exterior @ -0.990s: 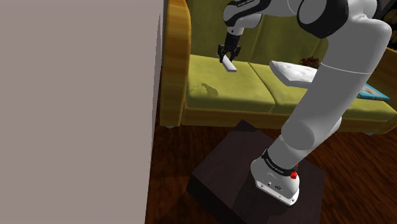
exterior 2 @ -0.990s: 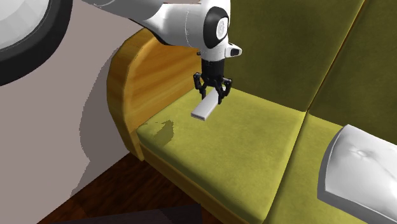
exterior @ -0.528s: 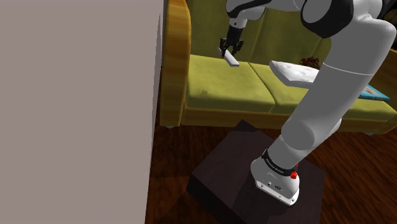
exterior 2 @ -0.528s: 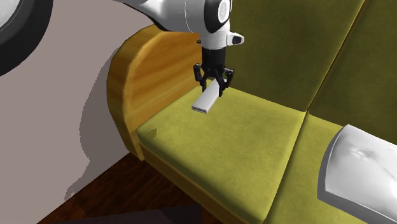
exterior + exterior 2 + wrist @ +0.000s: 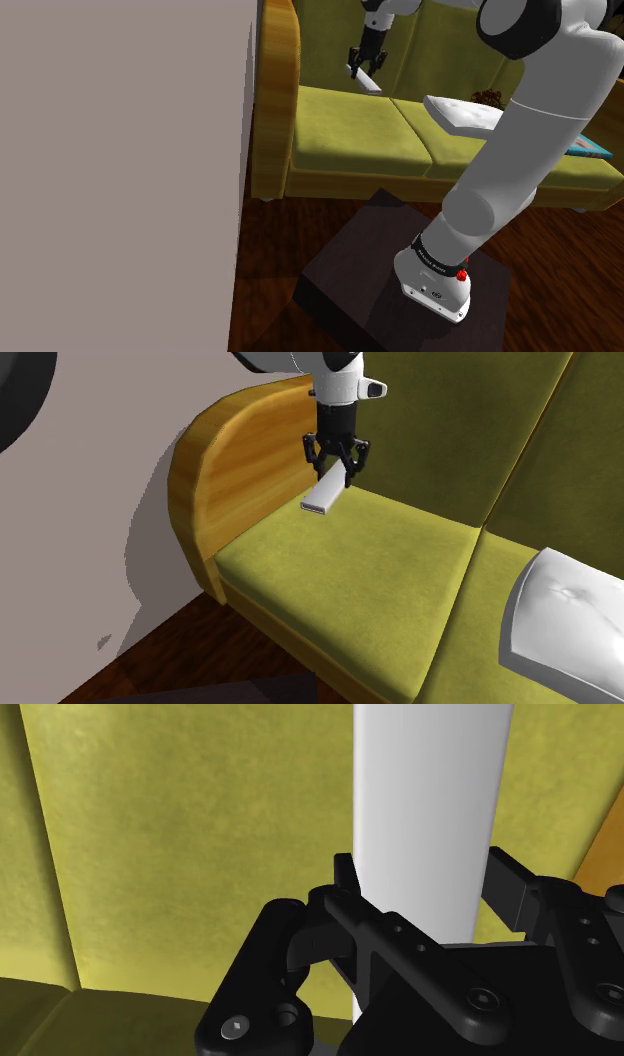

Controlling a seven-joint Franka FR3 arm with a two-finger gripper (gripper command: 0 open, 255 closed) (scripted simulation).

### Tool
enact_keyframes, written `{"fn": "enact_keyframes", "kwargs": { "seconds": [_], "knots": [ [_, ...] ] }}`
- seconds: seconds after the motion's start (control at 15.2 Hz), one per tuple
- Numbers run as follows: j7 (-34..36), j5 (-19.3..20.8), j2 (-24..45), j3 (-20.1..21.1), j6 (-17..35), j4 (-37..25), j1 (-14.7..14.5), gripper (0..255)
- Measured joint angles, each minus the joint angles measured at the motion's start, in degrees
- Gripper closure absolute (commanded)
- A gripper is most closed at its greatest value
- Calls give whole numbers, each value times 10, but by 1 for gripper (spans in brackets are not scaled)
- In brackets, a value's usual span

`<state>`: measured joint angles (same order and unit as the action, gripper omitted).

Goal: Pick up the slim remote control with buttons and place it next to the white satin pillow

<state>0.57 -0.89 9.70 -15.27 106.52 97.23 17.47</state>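
Second exterior view, black gripper [image 5: 335, 473] pinching the upper end of a plain white remote [image 5: 322, 500], remote slanting down below it, lifted above the olive sofa [image 5: 390, 577] seat, near the wooden armrest [image 5: 228, 472], white pillow [image 5: 565, 614] well apart

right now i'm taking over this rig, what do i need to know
Grip: jaws shut on one end of the white remote, which hangs tilted.
Where: the remote is in the air above the green sofa seat, near the wooden armrest. The white pillow lies on the next cushion, toward the second exterior view's right.
Done: pickup.
Left: carry it to the pillow, set it on the seat beside it, let go.
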Motion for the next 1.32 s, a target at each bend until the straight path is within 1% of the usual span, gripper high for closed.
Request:
{"fn": "enact_keyframes", "kwargs": {
  "seconds": [0.33, 0.46, 1.06, 1.32],
  "knots": [
    [-1, 0, 1, -1, -37, -38, 1, 255],
    [-16, 0, -5, -7, -41, -36, 10, 255],
    [-124, -1, -20, -53, -33, -14, 72, 255],
    [-181, -11, -5, -76, -40, -36, 105, 255]
  ]
}}
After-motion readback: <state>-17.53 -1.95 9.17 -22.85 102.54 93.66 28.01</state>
